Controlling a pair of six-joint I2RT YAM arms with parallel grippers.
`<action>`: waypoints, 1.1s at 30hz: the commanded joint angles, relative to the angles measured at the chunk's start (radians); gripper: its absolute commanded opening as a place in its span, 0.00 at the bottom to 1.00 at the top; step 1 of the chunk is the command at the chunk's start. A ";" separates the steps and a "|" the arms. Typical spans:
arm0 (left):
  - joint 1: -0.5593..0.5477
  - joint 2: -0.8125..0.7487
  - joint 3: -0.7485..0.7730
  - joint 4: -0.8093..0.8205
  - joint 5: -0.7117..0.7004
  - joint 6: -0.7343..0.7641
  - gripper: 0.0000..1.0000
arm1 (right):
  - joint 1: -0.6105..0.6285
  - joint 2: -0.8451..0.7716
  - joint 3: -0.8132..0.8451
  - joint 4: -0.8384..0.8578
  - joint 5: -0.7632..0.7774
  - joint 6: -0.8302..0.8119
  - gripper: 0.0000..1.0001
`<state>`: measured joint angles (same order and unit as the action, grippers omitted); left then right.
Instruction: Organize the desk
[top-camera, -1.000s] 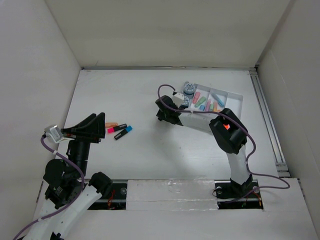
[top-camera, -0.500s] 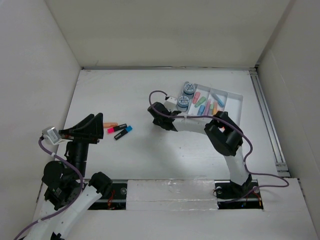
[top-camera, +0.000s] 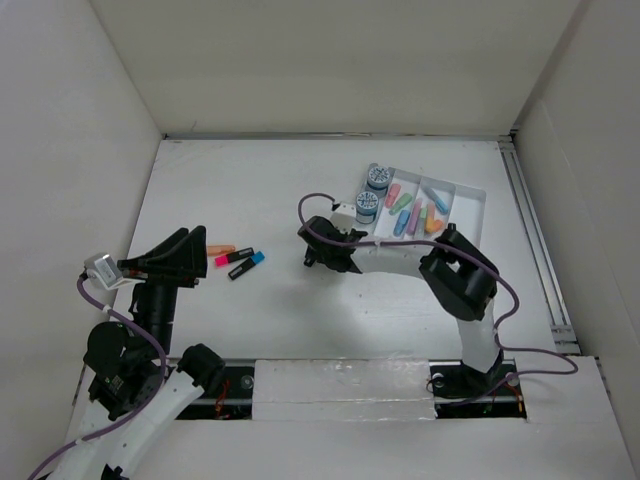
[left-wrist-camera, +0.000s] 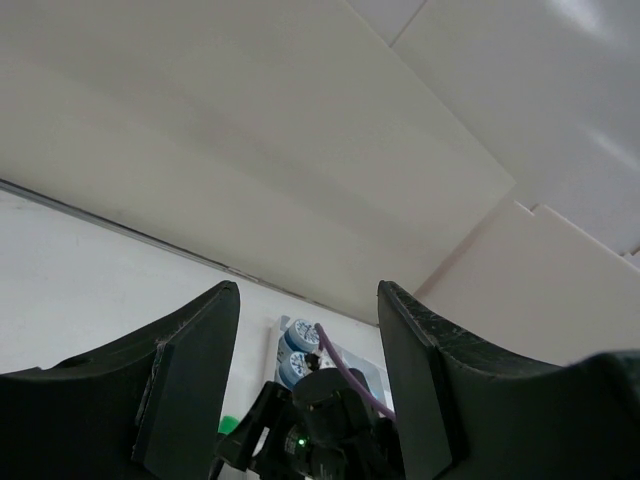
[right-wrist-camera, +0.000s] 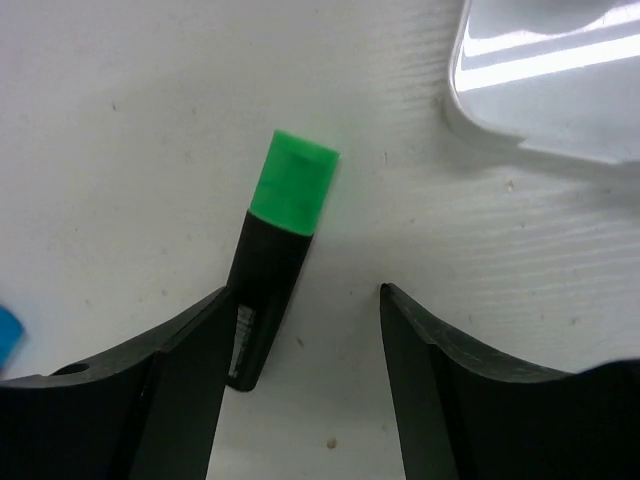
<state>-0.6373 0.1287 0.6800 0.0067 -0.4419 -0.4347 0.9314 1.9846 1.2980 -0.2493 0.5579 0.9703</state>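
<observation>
The desk (top-camera: 250, 180) is a white tabletop between white walls. My right gripper (top-camera: 322, 256) hangs open just above it, left of the white tray (top-camera: 472, 197). In the right wrist view the open gripper (right-wrist-camera: 305, 310) is over a green-capped black highlighter (right-wrist-camera: 275, 255), which lies on the desk just beyond the left fingertip (right-wrist-camera: 185, 385). My left gripper (top-camera: 178, 262) is open and empty, raised at the near left. Orange (top-camera: 221, 249), pink (top-camera: 233, 257) and blue (top-camera: 248, 264) highlighters lie just right of it.
The tray holds several coloured highlighters (top-camera: 418, 212) and two blue tape rolls (top-camera: 377, 177) at its left end. Its corner shows in the right wrist view (right-wrist-camera: 560, 90). A metal rail (top-camera: 535, 230) runs along the right wall. The left wrist view looks past the open fingers (left-wrist-camera: 190, 380) at the right arm (left-wrist-camera: 330, 425).
My right gripper has moved from the tray's left end nearer, still low over the desk. The left gripper has not moved.
</observation>
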 joint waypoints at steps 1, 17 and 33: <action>0.005 0.002 -0.005 0.041 0.000 0.013 0.53 | -0.029 0.043 0.076 -0.019 0.007 -0.038 0.64; 0.005 -0.001 -0.007 0.041 0.003 0.011 0.53 | -0.009 0.145 0.135 -0.053 0.034 -0.058 0.20; 0.005 -0.014 -0.008 0.039 0.009 0.008 0.53 | -0.415 -0.553 -0.322 0.156 -0.025 0.007 0.18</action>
<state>-0.6373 0.1257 0.6796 0.0071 -0.4416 -0.4347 0.7174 1.5593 1.0843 -0.1741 0.5762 0.9451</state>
